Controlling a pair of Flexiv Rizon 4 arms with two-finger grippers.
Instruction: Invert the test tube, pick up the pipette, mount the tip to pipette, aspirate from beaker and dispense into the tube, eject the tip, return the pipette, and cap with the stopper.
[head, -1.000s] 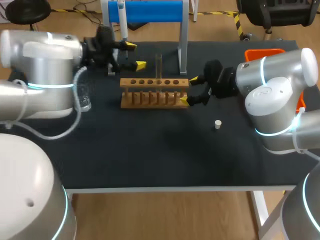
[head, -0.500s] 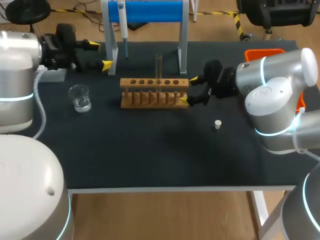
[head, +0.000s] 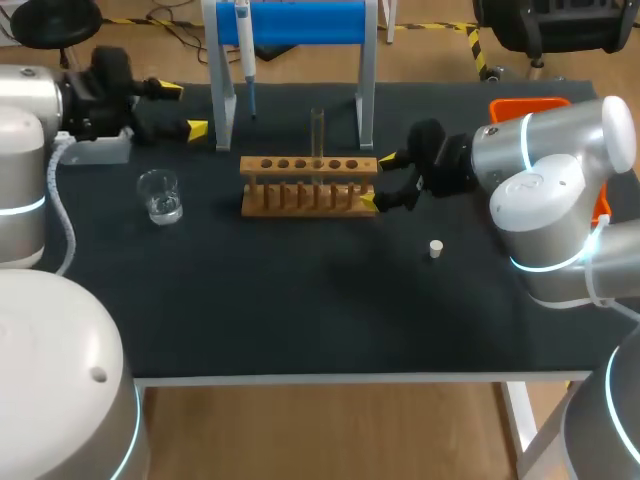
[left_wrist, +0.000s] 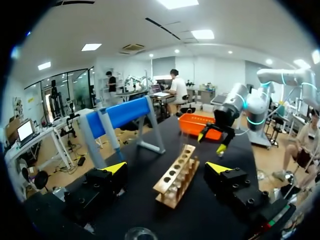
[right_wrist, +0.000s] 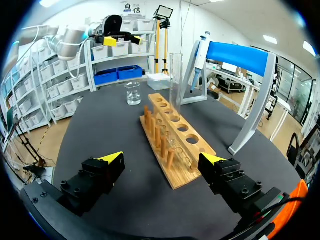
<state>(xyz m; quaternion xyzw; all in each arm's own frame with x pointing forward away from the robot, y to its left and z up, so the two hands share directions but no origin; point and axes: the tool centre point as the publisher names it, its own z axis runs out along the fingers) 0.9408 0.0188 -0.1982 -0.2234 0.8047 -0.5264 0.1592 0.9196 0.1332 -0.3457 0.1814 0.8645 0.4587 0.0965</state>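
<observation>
Check the left gripper (head: 182, 108) first. It has pulled back towards the left edge of the table (head: 300, 310): a second ago it stood just beside the pipette (head: 245, 50), and half a second ago it was already clear of it. Its fingers are spread wide and hold nothing. The left arm covered the beaker (head: 160, 195) a second ago; you now see the beaker in full, standing apart from the left end of the rack (head: 308, 185).

The pipette hangs on the blue stand (head: 300, 20), in the same place as before.

The right gripper (head: 378, 180) has not moved. It sits at the right end of the rack with its fingers wide apart. In the right wrist view the rack end lies between the open fingers, but neither finger touches it.

The test tube (head: 318, 130) stands upright in the rack, mouth up, in one of the middle holes. The stopper (head: 436, 247) lies on the table to the right of the rack, well apart from it and below the right gripper. An orange tray (head: 530, 105) sits at the far right corner.
</observation>
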